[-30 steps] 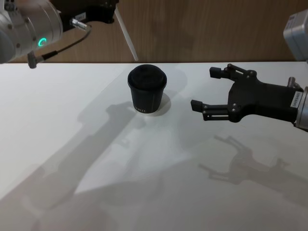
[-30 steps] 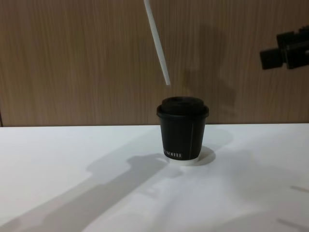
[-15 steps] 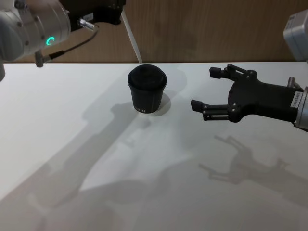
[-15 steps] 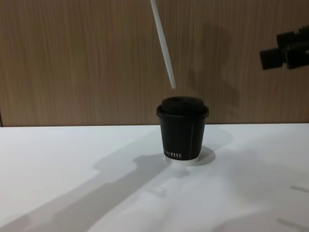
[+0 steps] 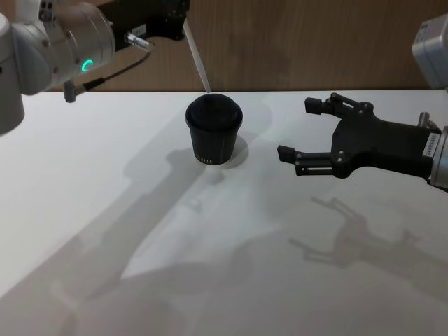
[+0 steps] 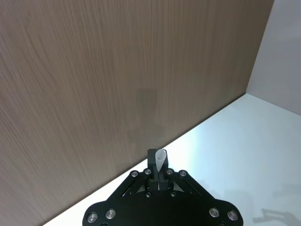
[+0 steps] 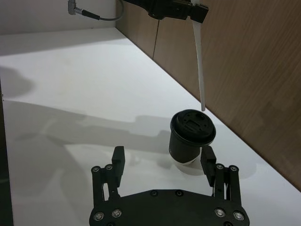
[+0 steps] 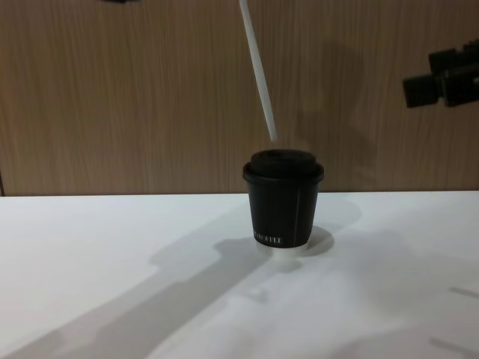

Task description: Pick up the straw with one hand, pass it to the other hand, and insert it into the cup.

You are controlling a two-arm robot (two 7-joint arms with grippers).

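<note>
1. on our left, high at the back of the white table, the left gripper comes out of a silver wrist with a green ring light; its fingers are pinched on the upper end of the straw.
2. the straw's long axis runs steeply downward, top leaning toward our left and lower tip pointing down and a little right, at the cup. in the chest view the tip of the straw hangs just above the lid, apart from it, slightly left of the lid's middle.
3. the left wrist view looks along the straw, so we see it end on, a short white stub clamped between the closed fingers of the left gripper, with the wood wall beyond.
4. the right wrist view gives the straw side on and the opening in the lid of the cup, which the chest view hides behind the dome's rim.
5. the cup stands upright at mid-table, white lettering low on its wall.
6. to the right, well apart from the cup, the right gripper hovers level above the table, fingers spread wide toward the cup and holding nothing. in the chest view its fingertips show at the upper right edge.
</note>
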